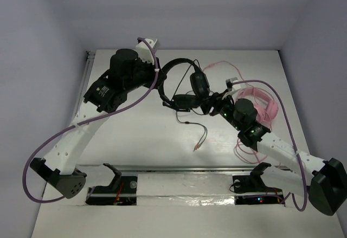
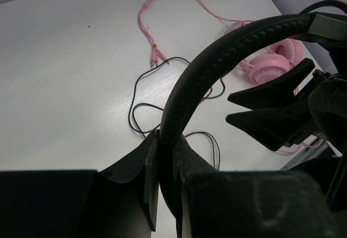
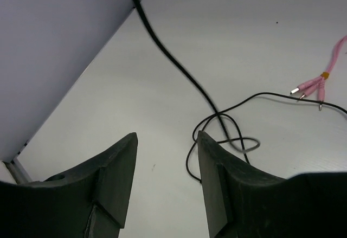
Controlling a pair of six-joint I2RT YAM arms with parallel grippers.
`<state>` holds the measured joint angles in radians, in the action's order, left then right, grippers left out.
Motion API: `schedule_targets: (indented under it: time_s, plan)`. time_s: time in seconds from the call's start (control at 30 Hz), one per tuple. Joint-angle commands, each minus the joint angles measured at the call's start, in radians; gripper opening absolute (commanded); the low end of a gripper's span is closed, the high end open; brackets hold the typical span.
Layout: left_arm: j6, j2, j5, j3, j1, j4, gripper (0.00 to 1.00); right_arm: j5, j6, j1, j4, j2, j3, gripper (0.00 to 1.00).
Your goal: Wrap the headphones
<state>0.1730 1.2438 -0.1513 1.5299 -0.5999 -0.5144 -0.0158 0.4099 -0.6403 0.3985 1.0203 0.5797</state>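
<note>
The black headphones [image 1: 190, 83] hang tilted above the table at mid-back. My left gripper [image 1: 160, 86] is shut on their padded headband [image 2: 217, 59]; in the left wrist view the jaws [image 2: 167, 140] pinch the band between them. Their thin black cable [image 1: 191, 124] trails down and lies in loose loops on the table [image 2: 142, 100], its plug toward the front. My right gripper [image 1: 210, 104] is open and empty just right of the lower earcup [image 1: 184, 101]. In the right wrist view [image 3: 167, 137] only bare table shows between its jaws, with cable loops [image 3: 227, 132] beside the right finger.
Pink headphones [image 1: 261, 107] lie at the right under my right arm, and their pink cable [image 1: 219, 67] runs to the back. They also show in the left wrist view [image 2: 271, 67]. Pink plugs [image 3: 310, 83] lie near the black cable. Walls enclose the table [image 1: 135, 135] at back and sides.
</note>
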Motion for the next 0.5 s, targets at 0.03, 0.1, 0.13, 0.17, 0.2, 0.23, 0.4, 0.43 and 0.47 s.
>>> schedule_targets:
  time_s: [0.03,0.1,0.13,0.17,0.2,0.23,0.4,0.43,0.47]
  plan:
    - [0.031,-0.015,-0.008,0.076,0.005,0.027,0.00,-0.044,-0.029,0.011,0.017,-0.046,0.008,0.54]
    - [0.031,-0.018,-0.016,0.082,0.005,0.027,0.00,-0.044,-0.019,0.011,0.017,-0.033,0.005,0.55]
    - [0.031,-0.020,-0.037,0.084,0.005,0.037,0.00,-0.044,-0.019,0.011,0.019,-0.020,0.005,0.61]
    - [0.034,-0.024,-0.051,0.085,0.005,0.042,0.00,-0.042,-0.017,0.011,0.019,-0.006,0.008,0.63]
    - [0.036,-0.026,-0.060,0.091,0.005,0.045,0.00,-0.044,-0.017,0.011,0.020,0.004,0.011,0.64]
    - [0.037,-0.026,-0.063,0.107,0.005,0.036,0.00,-0.064,-0.013,0.011,0.023,0.018,0.014,0.64]
    - [0.039,-0.023,-0.070,0.134,0.005,0.022,0.00,-0.029,-0.019,0.011,0.046,0.063,0.038,0.63]
    - [0.042,-0.021,-0.082,0.141,0.005,0.025,0.00,-0.012,-0.019,0.011,0.063,0.082,0.042,0.60]
    - [0.045,-0.020,-0.088,0.147,0.005,0.025,0.00,-0.006,-0.019,0.011,0.075,0.118,0.043,0.59]
